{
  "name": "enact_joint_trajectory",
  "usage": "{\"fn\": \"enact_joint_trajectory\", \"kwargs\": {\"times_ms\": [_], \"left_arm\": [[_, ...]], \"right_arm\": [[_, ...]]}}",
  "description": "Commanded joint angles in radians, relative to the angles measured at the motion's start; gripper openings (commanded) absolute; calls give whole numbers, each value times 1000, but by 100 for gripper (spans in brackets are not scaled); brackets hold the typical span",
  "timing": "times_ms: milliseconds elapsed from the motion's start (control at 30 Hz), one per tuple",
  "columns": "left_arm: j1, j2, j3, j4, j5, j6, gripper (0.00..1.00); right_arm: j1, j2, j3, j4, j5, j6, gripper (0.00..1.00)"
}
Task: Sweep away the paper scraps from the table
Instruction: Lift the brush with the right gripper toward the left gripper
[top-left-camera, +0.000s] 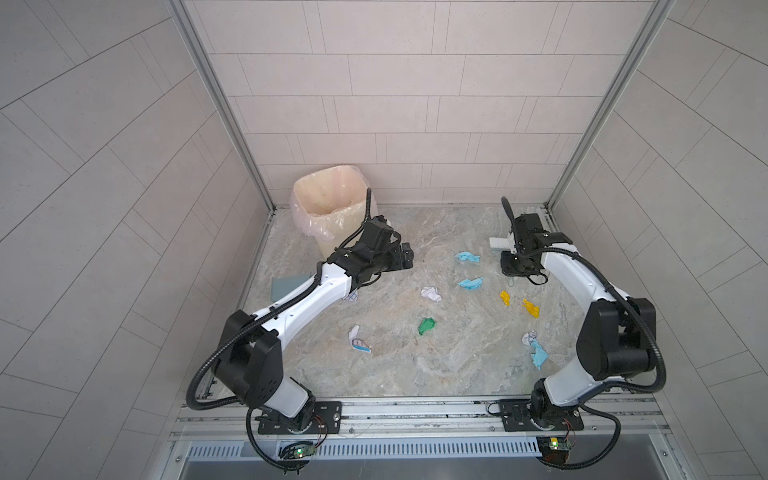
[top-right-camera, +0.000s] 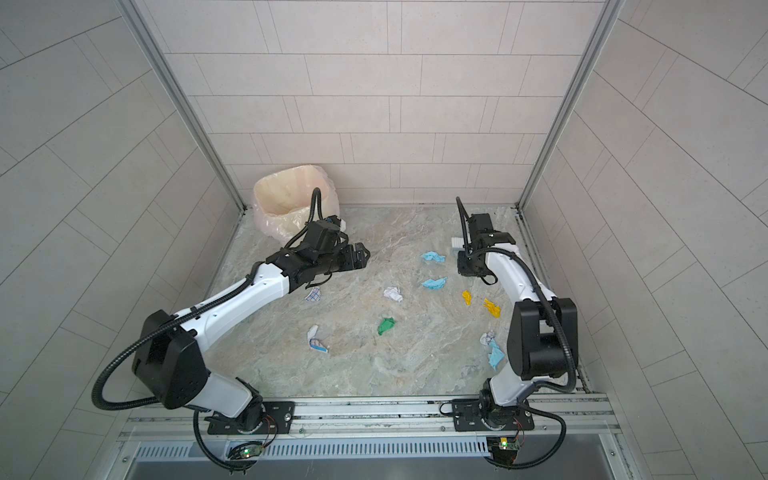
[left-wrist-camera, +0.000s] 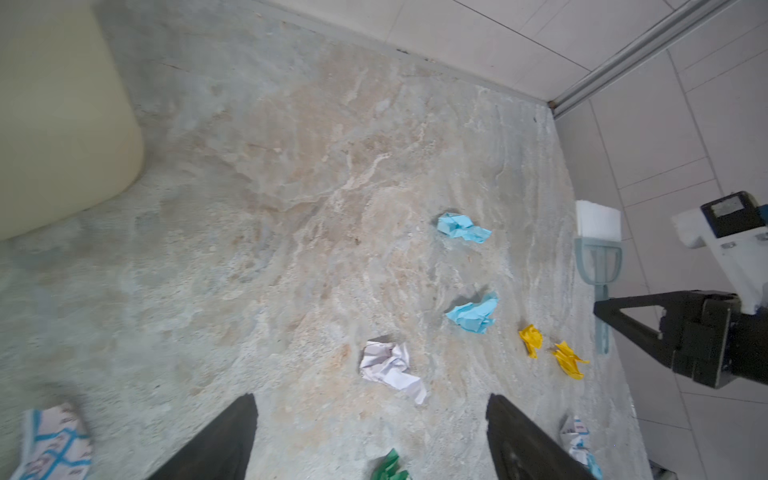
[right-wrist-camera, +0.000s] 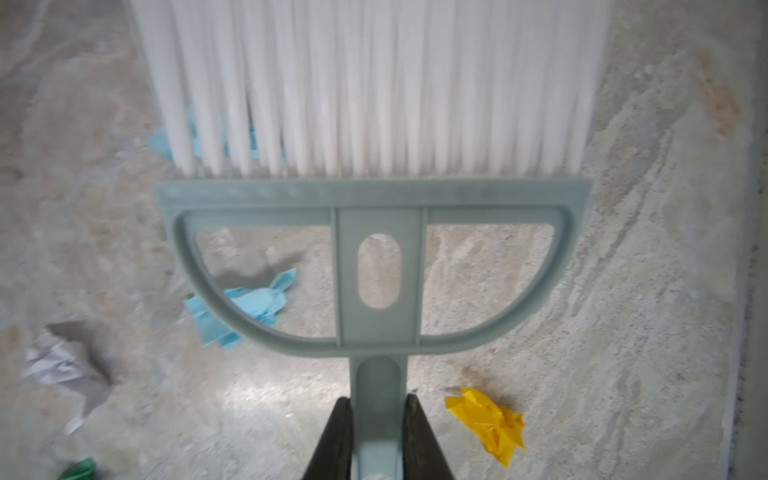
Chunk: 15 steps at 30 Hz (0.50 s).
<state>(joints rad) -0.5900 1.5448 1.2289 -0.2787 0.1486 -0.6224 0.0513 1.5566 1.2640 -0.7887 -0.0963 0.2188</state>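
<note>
Firmly, the right claw (right-wrist-camera: 377, 400) clamps the handle of the blue brush (right-wrist-camera: 374, 195), bristles just beside a blue scrap (top-left-camera: 467, 257); the left claw (left-wrist-camera: 371, 397) hangs wide apart, empty, near the lined bin (top-left-camera: 328, 195). Paper scraps (top-left-camera: 427, 325) dot the marbled surface (top-left-camera: 415, 374); the left arm (top-left-camera: 307, 299) half hides a dustpan (top-left-camera: 284, 286).

Left hand (top-left-camera: 406, 257) agape, forearm outstretched; right hand (right-wrist-camera: 377, 399) tight, wrist downward.
</note>
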Motion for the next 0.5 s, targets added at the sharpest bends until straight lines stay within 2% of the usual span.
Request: {"fn": "enact_joint_trajectory", "kwargs": {"times_ms": [0,133,367,467], "left_arm": [[-18,38,34,155,111,-68,92],[-22,86,31,311,204,-164,91],[-22,126,52,476,287,-250,84],[-22,136,62,495,311,-262,81]], "right_arm": [[68,-87,-1,-39,-50,46,0],[155,-132,3,-27,-140,83,0],[292,-153,52,-20,-159,137,0],[328,-151,72,-18,-161,147,0]]}}
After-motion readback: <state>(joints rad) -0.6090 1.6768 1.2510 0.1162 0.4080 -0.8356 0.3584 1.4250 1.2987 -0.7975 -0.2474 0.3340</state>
